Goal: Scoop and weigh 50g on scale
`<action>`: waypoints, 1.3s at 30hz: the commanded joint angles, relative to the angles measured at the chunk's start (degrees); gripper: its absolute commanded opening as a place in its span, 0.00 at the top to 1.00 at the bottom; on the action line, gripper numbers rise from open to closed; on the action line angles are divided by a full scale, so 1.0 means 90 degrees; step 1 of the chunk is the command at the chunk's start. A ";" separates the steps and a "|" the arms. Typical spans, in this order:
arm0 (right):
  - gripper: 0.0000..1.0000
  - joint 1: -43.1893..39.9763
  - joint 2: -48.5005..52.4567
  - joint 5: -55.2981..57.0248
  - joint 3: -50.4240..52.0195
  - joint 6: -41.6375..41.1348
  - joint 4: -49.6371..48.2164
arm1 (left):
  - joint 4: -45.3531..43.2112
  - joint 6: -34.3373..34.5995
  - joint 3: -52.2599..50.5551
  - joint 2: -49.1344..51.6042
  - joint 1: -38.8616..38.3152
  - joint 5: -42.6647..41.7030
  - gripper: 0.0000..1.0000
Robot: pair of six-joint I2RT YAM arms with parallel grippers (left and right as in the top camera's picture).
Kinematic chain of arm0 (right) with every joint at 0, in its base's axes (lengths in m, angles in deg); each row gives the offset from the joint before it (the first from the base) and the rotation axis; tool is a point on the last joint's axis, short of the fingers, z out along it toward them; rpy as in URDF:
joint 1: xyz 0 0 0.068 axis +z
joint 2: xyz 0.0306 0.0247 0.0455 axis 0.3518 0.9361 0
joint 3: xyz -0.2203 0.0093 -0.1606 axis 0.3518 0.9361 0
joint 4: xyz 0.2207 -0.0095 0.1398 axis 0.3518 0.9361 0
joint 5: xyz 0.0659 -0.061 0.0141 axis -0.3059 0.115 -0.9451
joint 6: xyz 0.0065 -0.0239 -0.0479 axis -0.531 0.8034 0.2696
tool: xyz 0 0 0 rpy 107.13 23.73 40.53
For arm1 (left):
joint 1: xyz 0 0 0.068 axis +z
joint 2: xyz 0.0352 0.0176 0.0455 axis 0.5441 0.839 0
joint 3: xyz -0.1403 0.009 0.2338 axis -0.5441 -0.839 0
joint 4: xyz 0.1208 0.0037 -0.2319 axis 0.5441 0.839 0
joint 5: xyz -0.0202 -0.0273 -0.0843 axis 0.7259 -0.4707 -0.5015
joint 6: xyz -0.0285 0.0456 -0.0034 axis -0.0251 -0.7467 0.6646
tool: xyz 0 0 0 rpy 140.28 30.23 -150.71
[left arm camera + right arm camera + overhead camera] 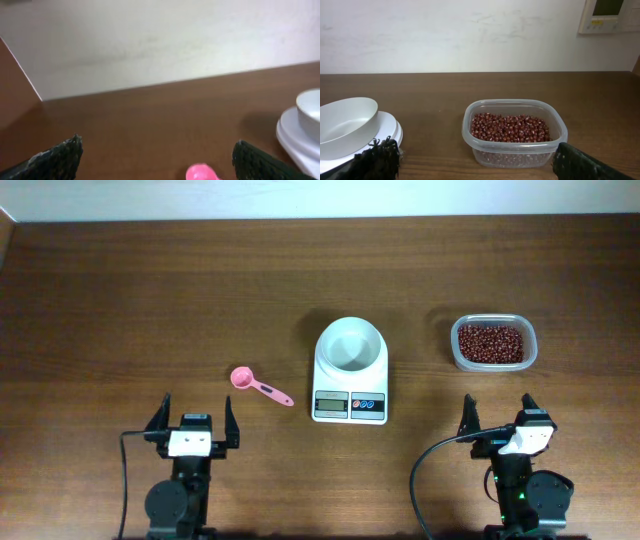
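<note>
Brown table [100,300]: left hand [197,415] and right hand [498,412] are hovering released, empty. No step begun; spoon [258,385] ahead of left hand needs grasping.

Room evenly lit, soft light from above, no hard glare. Overhead view sharp, colours true. Table [120,290] mid-brown with faint sheen. Shadows short and weak: thin dark rim beside scale [350,370] and clear tub [493,343]. Left wrist view blurred all over: pink spoon [201,173] just a smear, wall [150,40] washed pale, soft shadow patch on wood beside scale. Right wrist view crisper, beans [510,128] individually distinct. Slight softness at lower corners.
</note>
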State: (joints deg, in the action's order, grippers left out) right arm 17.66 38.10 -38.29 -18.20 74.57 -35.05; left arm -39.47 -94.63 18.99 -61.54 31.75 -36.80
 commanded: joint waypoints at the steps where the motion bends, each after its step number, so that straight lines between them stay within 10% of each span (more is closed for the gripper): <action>1: 0.01 0.0034 -0.0041 0.0061 0.0034 -0.0063 0.0044 | -0.0410 -0.0102 -0.0024 -0.0024 -0.0015 -0.0070 0.01; 23: 0.01 0.0034 -0.0041 0.0058 0.0034 -0.0063 0.0044 | -0.3339 0.0189 0.0019 0.0299 -0.0015 -0.0763 0.01; 39: 0.01 0.0034 -0.0041 0.0061 0.0034 -0.0063 0.0044 | -0.2635 0.0549 0.3325 0.3660 -0.0015 -0.1268 0.01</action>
State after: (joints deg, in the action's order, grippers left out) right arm 17.66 38.06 -38.29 -18.20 74.62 -35.05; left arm -63.75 -90.43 43.62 -33.08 31.75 -46.70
